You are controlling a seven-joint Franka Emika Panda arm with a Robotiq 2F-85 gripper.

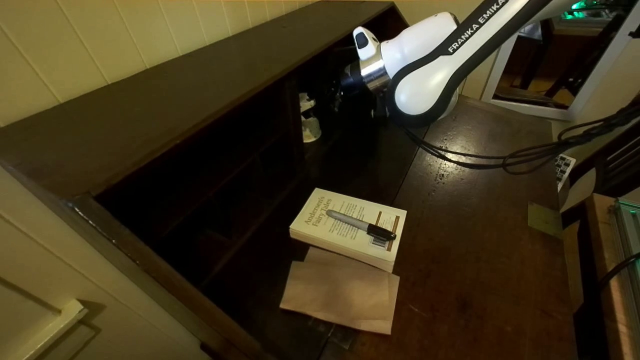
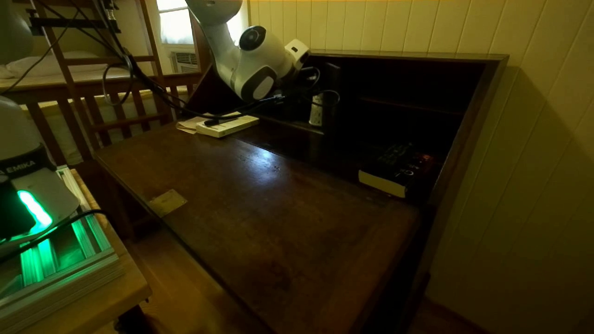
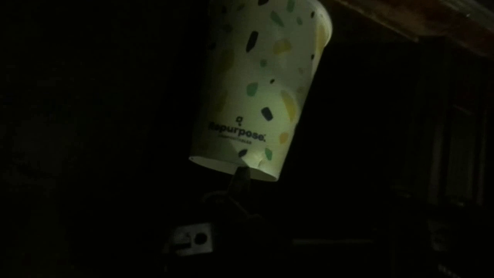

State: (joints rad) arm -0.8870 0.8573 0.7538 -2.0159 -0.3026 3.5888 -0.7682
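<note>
White cup [image 3: 251, 79], flecked green, yellow and dark
Black lettering [image 3: 237, 132] near its six o'clock; cream book [image 1: 342, 237] at twelve o'clock from tan paper [image 1: 345, 295].

"How's the cup [image 3: 258, 90] looking?"
"It's looking papery and smooth, and the wooden surface [image 1: 477, 245] is gleaming."
"And how are the brown sheets [image 1: 345, 295] looking?"
"They're looking like matt paper."

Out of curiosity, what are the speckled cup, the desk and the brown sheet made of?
The speckled cup looks like smooth paper, perhaps coated: its wall is creased near the lower edge in the wrist view. The desk seems to be varnished wood, dark and glossy where light reflects, with worn-looking specks. The brown sheet is probably matte paper, going by its faint fold line.
</note>
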